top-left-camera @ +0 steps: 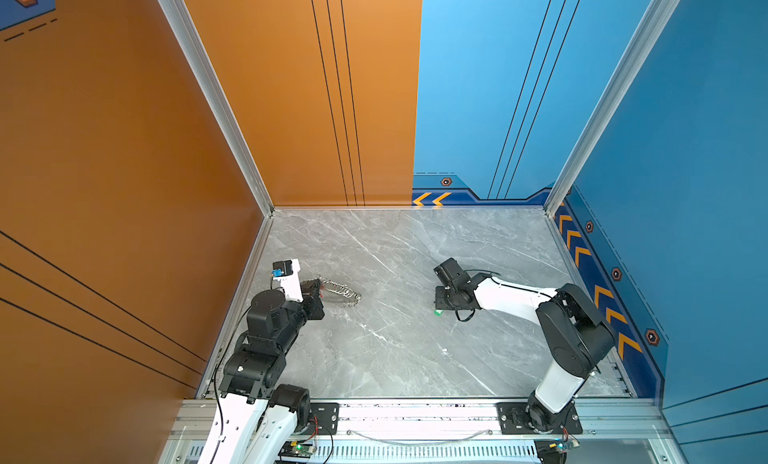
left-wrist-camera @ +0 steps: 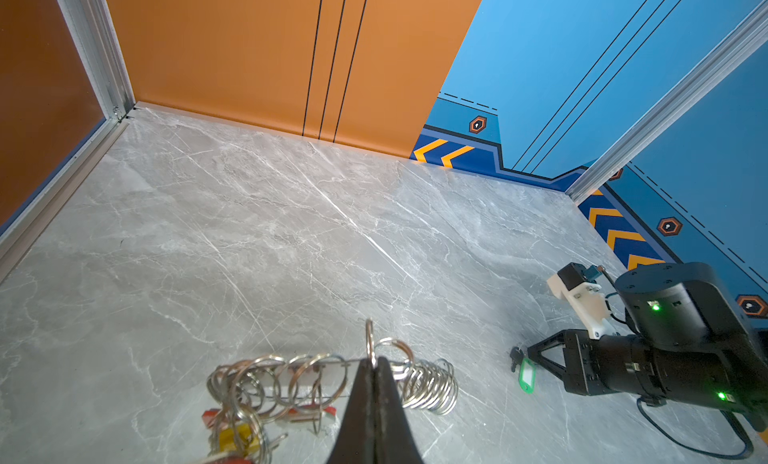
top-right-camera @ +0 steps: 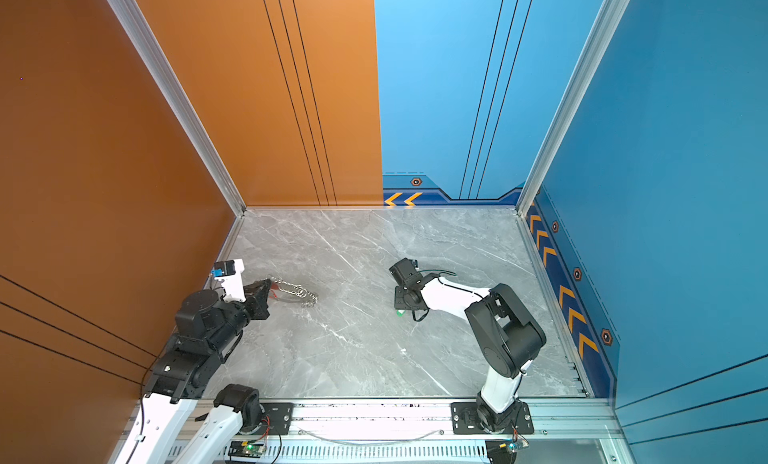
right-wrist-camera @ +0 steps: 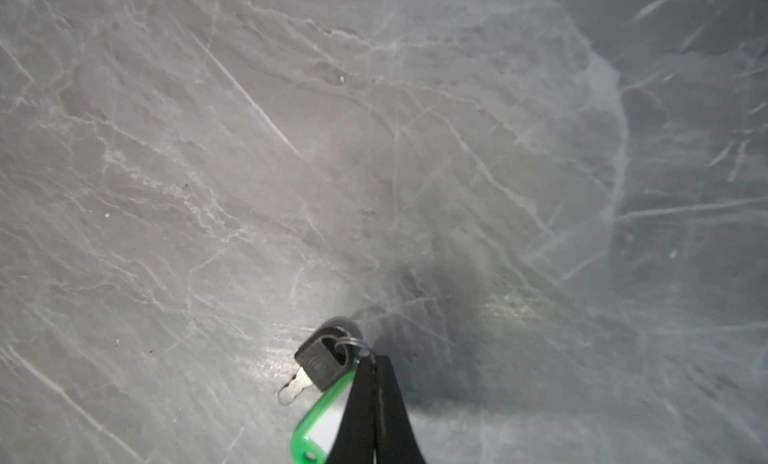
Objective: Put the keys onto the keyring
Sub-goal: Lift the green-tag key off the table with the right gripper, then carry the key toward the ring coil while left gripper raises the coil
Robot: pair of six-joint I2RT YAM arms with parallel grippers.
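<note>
Cut off at frame edge, half covered by right gripper: green tag. Partly covered by keyring: yellow tag. Unresolvable in both top views: keys.

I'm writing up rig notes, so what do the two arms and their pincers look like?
The left arm and right arm have white shells and black joint housings. The left pincer and right pincer are black, tapering wedges. A black cable loops at the right wrist; green lights glow there.

Robot lab cell: alu post, printed wall panel, left arm & right arm bolted to rail.
</note>
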